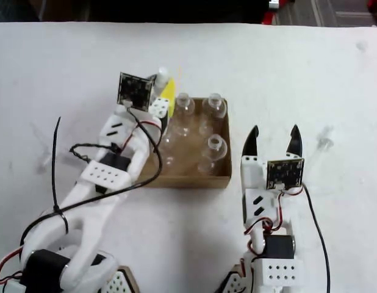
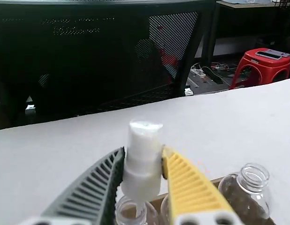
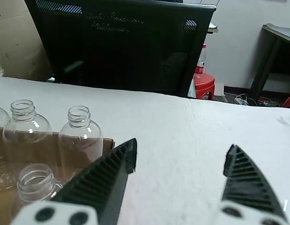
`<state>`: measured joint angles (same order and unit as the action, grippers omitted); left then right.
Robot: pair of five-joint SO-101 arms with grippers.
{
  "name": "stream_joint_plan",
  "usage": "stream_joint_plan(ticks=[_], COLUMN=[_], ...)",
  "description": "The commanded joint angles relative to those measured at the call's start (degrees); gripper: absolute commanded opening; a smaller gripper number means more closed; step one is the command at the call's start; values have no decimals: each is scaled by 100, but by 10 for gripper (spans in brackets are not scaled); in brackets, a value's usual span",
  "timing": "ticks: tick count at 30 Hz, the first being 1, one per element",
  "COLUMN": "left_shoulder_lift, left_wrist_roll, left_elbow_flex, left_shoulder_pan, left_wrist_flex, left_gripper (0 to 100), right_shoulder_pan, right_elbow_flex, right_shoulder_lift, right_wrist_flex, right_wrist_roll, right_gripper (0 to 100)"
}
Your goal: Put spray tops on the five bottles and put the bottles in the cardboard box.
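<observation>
Black jaws on the right gripper (image 1: pixel 274 131) are standing wide open, gripping nothing. It is sitting just beside the right wall of the cardboard box (image 1: pixel 194 180), nearer the counter's (image 1: pixel 310 61) near edge than the far one.

The box is sitting around mid-counter with the clear bottles (image 1: pixel 216 146) already standing in it. Three open necks are showing plainly, and more clear plastic is lying partly under the left arm, so I can't confirm five. No bottle I can see is wearing a top.

Over the box's far-left corner, the left gripper (image 2: pixel 142 153) is pinching the white spray top (image 2: pixel 142 166) between its grey and yellow jaws, closed onto its sides and holding it upright. An open neck, call it the target bottle (image 2: pixel 131 213), is sitting right below it.

Step in hand, as I'm reading it: capping, probably the first bottle. Boxing looks done already.

Next move is calling for a straight drop, keeping the top centred on that neck, then seating it. The light bottle is likely tipping if the top lands off-centre, so the idle right gripper could be steadying it.
</observation>
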<state>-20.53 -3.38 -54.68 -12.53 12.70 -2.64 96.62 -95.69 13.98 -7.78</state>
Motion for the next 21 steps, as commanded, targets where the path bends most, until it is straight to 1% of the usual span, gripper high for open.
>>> stream_joint_plan(ticks=[1, 8, 14, 21], left_shoulder_lift=[-268, -259, -259, -259], left_wrist_roll=[26, 18, 18, 0], left_elbow_flex=[26, 9, -141, -202], left_shoulder_pan=[215, 303, 189, 207], left_wrist_flex=[149, 114, 141, 141], left_gripper=[24, 24, 24, 24], right_shoulder_pan=[-31, -31, -31, -31], right_elbow_flex=[53, 53, 53, 53], right_shoulder_lift=[13, 13, 13, 13], right_wrist_flex=[-136, -136, -136, -136], right_wrist_roll=[-70, -70, -70, -70], right_gripper=[269, 269, 269, 269])
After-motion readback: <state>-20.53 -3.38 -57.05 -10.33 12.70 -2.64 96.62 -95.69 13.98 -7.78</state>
